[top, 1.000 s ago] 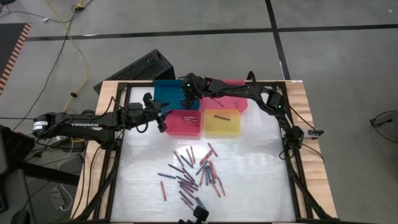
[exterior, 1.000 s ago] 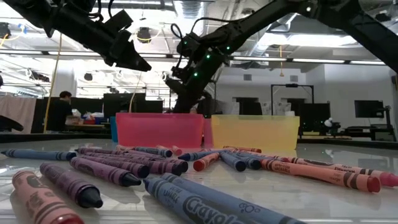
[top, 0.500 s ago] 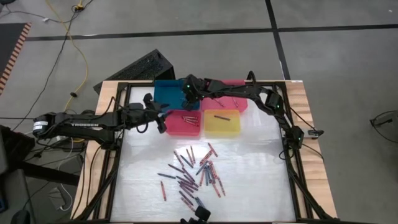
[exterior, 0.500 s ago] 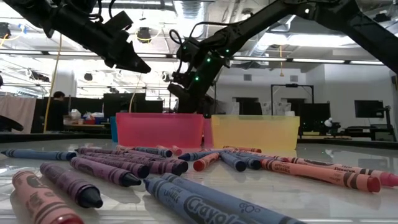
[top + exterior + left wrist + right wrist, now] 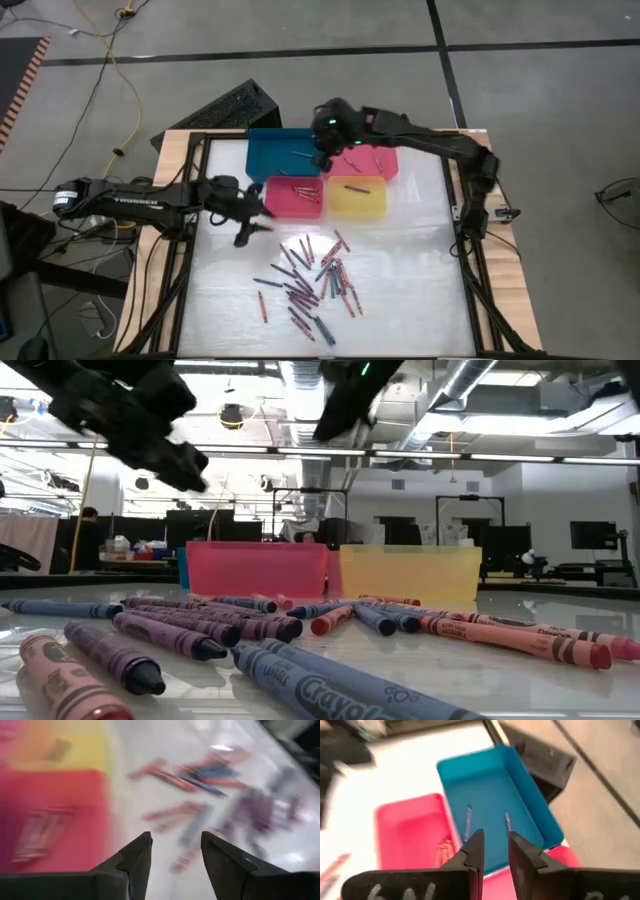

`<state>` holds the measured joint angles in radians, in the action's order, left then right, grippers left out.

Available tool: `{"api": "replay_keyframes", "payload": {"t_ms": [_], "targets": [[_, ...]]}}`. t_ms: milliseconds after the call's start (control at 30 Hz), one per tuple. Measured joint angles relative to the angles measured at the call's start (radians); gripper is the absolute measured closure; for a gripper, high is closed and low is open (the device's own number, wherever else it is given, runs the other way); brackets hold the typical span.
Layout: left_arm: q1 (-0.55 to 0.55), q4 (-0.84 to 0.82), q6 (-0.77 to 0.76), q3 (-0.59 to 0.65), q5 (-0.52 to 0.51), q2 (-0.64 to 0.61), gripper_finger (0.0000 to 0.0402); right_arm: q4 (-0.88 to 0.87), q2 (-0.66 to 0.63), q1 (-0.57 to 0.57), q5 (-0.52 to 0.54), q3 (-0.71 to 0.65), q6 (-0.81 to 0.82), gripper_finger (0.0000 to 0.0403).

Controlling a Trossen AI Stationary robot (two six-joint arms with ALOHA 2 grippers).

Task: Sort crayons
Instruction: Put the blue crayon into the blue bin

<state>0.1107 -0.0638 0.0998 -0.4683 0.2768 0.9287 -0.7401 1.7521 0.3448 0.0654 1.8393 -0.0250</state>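
Two robot arms work over a white counter (image 5: 400, 300) strewn with loose crayons (image 5: 310, 275), a heap lying near the middle, well apart from four trays at the far edge. The right gripper (image 5: 493, 851) hangs above the blue tray (image 5: 275, 150), its jaws slightly parted and empty, two crayons lying in the tray beneath. The left gripper (image 5: 175, 851), jaws partly open and holding nothing, hovers just beside the red tray (image 5: 295, 205), pointed toward the heap. Sorting looks only begun; the next pick probably calls for lowering onto a single crayon lying clear of its neighbours.
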Motion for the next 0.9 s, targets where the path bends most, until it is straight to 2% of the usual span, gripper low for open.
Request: {"api": "replay_keyframes", "payload": {"t_ms": [133,233,333,467,633,800,900], "targets": [[-0.105,-0.073,-0.029,0.000,0.085,0.001,0.0241,-0.038,-0.118,-0.052,0.011,0.000,0.024,0.0321],[-0.216,-0.118,-0.066,0.000,0.074,0.001,0.0241,-0.042,-0.172,-0.099,0.012,0.000,0.025,0.0321],[-0.338,-0.125,-0.127,0.000,-0.005,0.001,0.0241,-0.040,-0.206,-0.143,0.019,0.000,0.024,0.0321],[-0.452,-0.121,-0.225,0.000,-0.159,0.001,0.0241,-0.042,-0.214,-0.193,0.089,0.000,0.022,0.0321],[-0.506,-0.143,-0.317,0.000,-0.257,0.001,0.0241,-0.042,-0.194,-0.214,0.118,0.000,0.017,0.0321],[-0.528,-0.144,-0.413,0.000,-0.263,0.012,0.0242,-0.060,-0.164,-0.214,0.119,-0.001,0.017,0.0321],[-0.562,-0.141,-0.412,0.000,-0.262,0.036,0.0247,-0.061,-0.146,-0.214,0.120,-0.001,0.017,0.0321]]}}
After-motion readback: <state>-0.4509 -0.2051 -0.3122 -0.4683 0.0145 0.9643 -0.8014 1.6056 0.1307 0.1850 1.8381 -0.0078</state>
